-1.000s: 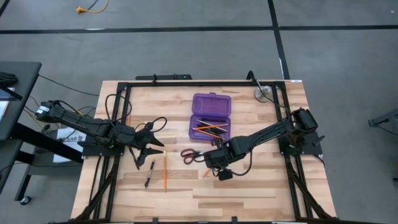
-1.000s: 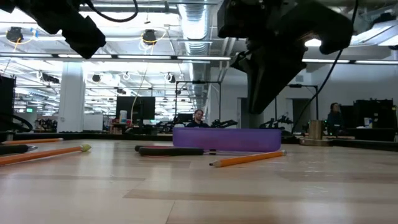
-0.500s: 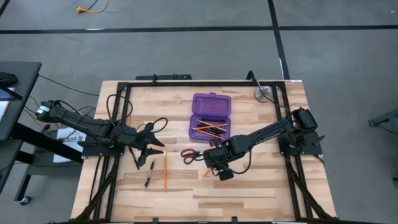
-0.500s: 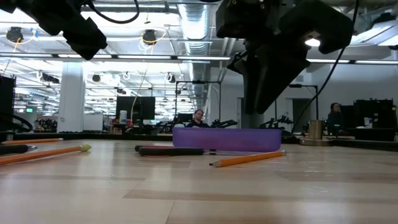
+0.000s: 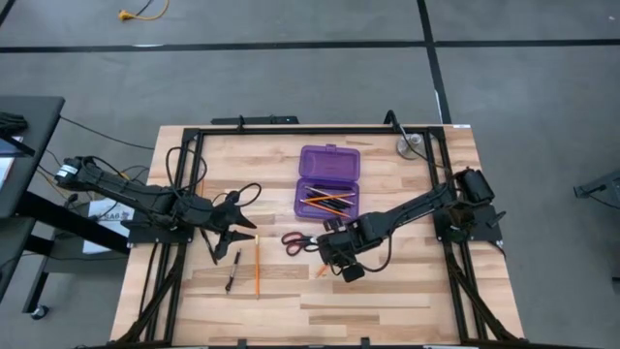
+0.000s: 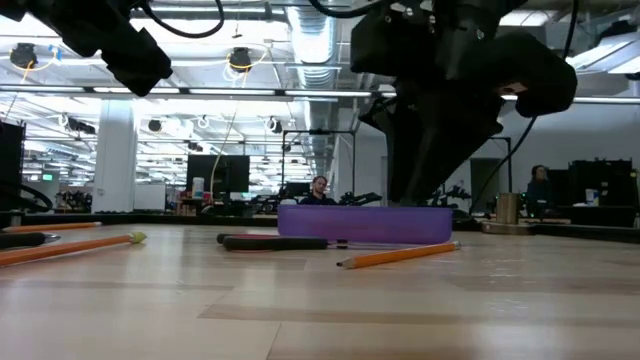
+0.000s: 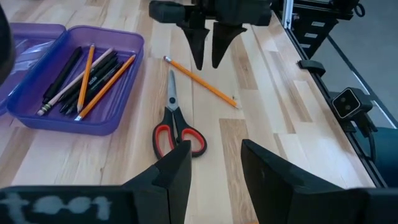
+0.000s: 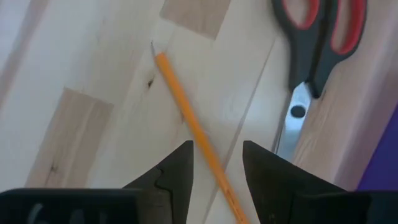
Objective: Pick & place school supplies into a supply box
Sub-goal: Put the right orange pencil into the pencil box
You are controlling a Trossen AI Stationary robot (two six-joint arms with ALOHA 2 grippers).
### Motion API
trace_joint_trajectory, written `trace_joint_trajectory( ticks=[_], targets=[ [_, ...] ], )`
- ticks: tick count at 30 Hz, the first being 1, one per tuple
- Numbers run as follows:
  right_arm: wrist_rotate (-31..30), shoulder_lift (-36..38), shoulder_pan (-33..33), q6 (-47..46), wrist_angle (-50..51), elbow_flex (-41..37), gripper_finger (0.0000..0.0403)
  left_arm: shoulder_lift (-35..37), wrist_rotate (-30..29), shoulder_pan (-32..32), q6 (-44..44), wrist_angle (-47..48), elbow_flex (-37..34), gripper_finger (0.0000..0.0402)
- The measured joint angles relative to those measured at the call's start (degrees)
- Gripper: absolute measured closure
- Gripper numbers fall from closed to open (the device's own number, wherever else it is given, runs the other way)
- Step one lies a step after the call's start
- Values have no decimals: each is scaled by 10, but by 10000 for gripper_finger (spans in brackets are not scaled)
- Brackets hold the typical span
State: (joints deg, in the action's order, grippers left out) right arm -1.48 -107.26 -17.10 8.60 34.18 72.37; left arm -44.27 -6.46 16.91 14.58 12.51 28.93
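The right end effector (image 8: 216, 165), fingers apart, hovers over a thin orange pencil (image 8: 196, 134) lying flat on the surface (image 5: 407, 291). Its sharpened tip points away from the end effector, its long axis at an angle to the nearby red-and-black scissors (image 8: 314, 46).

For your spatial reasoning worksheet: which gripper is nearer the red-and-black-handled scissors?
Right. The right gripper hangs just beside the red-and-black-handled scissors, over an orange pencil; the left gripper waits farther off, across the table.

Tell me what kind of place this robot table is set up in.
Probably a large robotics lab or open industrial workspace. Across the wooden table the low view shows exposed ceiling ducts, rows of hanging lights, and distant workstations with monitors and a seated person.
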Motion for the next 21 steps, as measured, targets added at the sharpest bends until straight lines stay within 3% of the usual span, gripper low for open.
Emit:
trace_joint_trajectory(
  ticks=[21],
  targets=[
    [0, 1, 27, 20, -84, -92, 274, 0, 0, 0, 10, 0, 0, 274]
  ],
)
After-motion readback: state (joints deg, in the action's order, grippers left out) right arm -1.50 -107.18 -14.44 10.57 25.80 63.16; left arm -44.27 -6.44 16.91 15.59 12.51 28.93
